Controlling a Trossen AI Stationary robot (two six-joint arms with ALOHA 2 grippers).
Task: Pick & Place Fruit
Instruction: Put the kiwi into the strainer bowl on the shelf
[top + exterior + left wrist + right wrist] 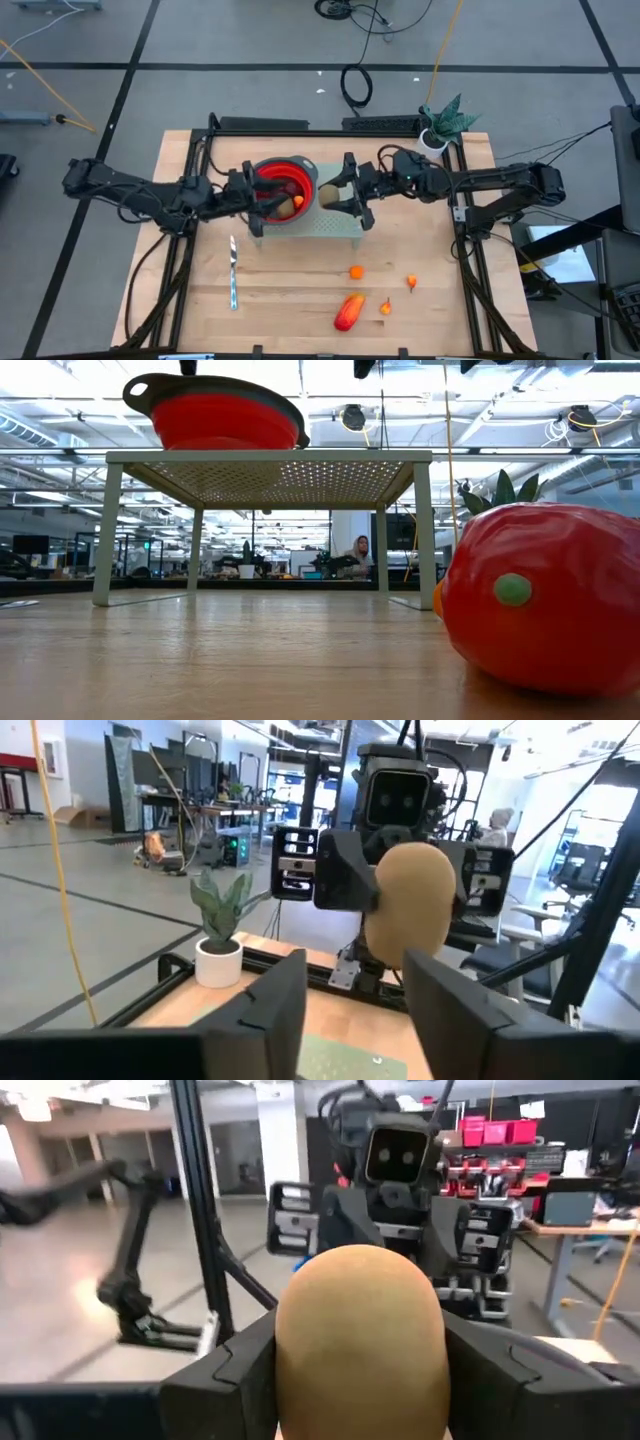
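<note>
My right gripper (338,196) stands over the rack beside the red bowl (283,181) and is shut on a brown-green oval fruit (360,1350). The left wrist view shows the same oval (405,905) held in front of it. My left gripper (365,1020) is open above the bowl's left side (262,204), facing the right one. Some fruit pieces (295,203) lie inside the bowl. On the table rest an orange piece (356,271), two tiny orange pieces (411,282) (386,307) and the long red-orange piece (348,312), which looms large in the low view (540,600). My right gripper pinches the brown-green oval between its two fingers (225,1375), one on each long side (290,1360). The fingers come level from the table's right side. The oval stands upright in the hold, lifted clear above the rack.
The bowl sits on top of a pale perforated rack (335,226) (270,460) on four legs. A slim silver knife (233,272) lies on the table's left near part. A small potted plant (440,125) stands at the far right corner. Bare wood lies around the near fruits.
</note>
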